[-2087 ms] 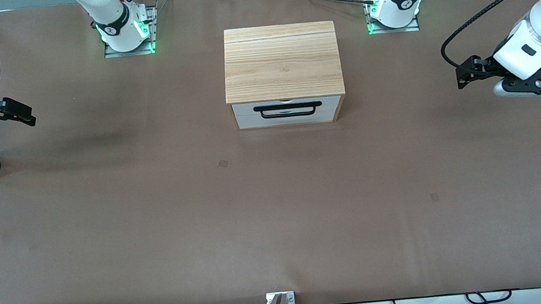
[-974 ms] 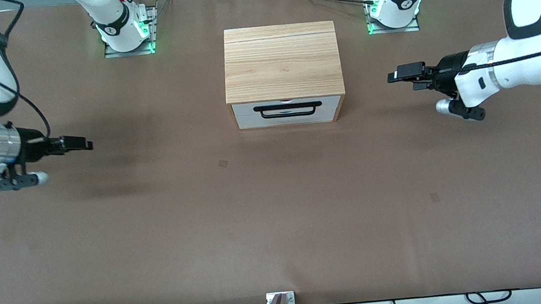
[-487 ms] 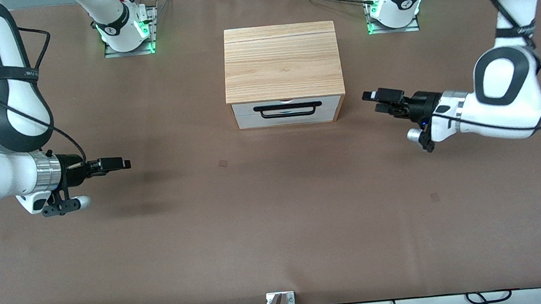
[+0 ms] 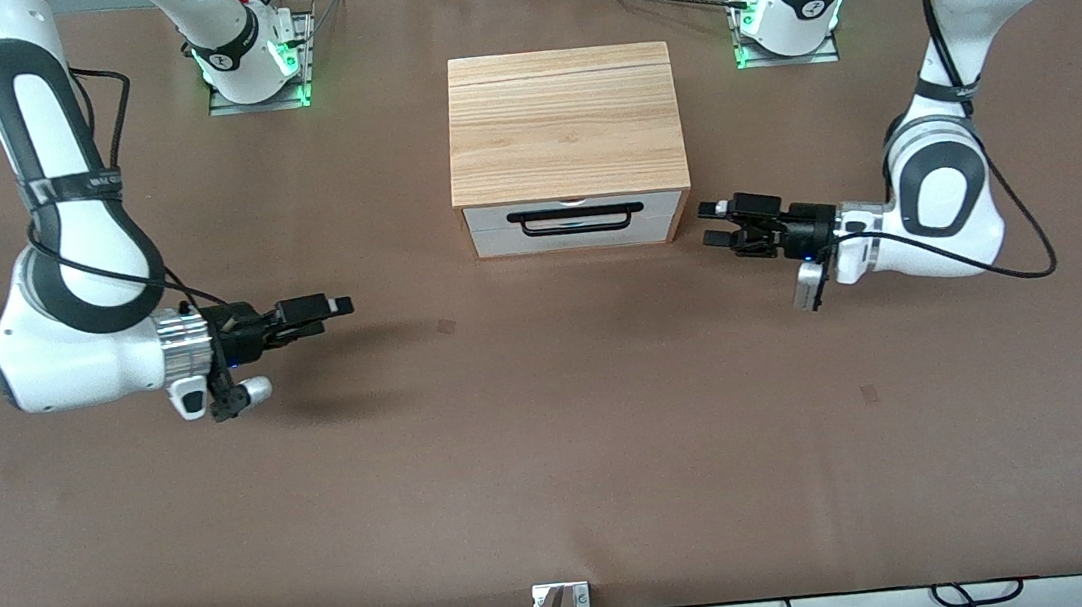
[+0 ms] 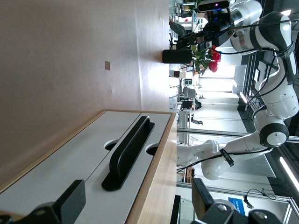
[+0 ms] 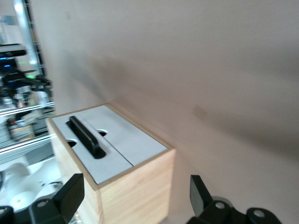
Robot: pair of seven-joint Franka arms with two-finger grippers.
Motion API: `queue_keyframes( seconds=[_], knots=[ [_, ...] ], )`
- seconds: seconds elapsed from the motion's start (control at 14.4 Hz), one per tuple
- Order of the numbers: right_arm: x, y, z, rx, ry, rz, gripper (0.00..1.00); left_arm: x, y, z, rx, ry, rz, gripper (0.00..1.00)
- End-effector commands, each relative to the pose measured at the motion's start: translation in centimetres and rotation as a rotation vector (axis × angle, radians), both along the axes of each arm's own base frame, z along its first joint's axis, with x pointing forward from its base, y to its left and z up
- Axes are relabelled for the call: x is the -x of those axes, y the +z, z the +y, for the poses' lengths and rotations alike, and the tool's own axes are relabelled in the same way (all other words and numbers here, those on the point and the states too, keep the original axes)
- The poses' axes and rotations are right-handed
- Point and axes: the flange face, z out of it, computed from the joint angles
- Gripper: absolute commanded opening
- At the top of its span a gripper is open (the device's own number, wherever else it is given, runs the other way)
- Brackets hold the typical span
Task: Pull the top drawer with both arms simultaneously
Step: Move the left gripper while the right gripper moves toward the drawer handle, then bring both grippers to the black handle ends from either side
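Black handle [image 4: 576, 220] on shut drawer [image 4: 575, 211]: we bring left gripper [image 4: 720, 222] and right gripper [image 4: 338, 307], both released, level onto its ends.

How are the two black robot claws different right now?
The left gripper hovers close beside the light wooden cabinet, at its corner toward the left arm's end of the table; the right gripper hangs over bare brown table, much farther from the cabinet. The left one is level with the white top drawer; the right one points from lower down in the front view. Both are open, empty, and aimed toward the black bar handle.
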Motion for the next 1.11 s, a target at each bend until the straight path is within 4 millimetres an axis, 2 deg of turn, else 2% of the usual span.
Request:
queue_keyframes(
  seconds=[0.0, 0.14, 0.35, 0.56, 0.77, 1.04],
  knots=[
    [2.6, -2.3, 2.6, -0.16, -0.026, -0.02, 1.0, 0.5, 0.1, -3.4, 0.017, 0.024, -0.035, 1.0],
    [4.2, -3.9, 5.6, -0.268, -0.037, -0.016, 1.0, 0.8, -0.3, -3.9, 0.03, 0.047, -0.021, 1.0],
    [6.5, -7.0, 10.7, -0.333, -0.056, -0.033, 1.0, 1.8, -4.0, -3.4, 0.069, 0.039, -0.103, 1.0],
    [7.7, -9.0, 15.1, -0.393, -0.115, -0.057, 1.0, 2.9, -5.1, -3.8, 0.11, 0.08, -0.112, 1.0],
    [9.0, -11.6, 16.9, -0.458, -0.135, -0.047, 1.0, 4.0, -7.7, -3.6, 0.132, 0.062, -0.15, 1.0],
    [11.9, -13.8, 18.6, -0.57, -0.133, -0.057, 1.0, 4.2, -8.0, -4.5, 0.152, 0.072, -0.144, 1.0]
  ],
)
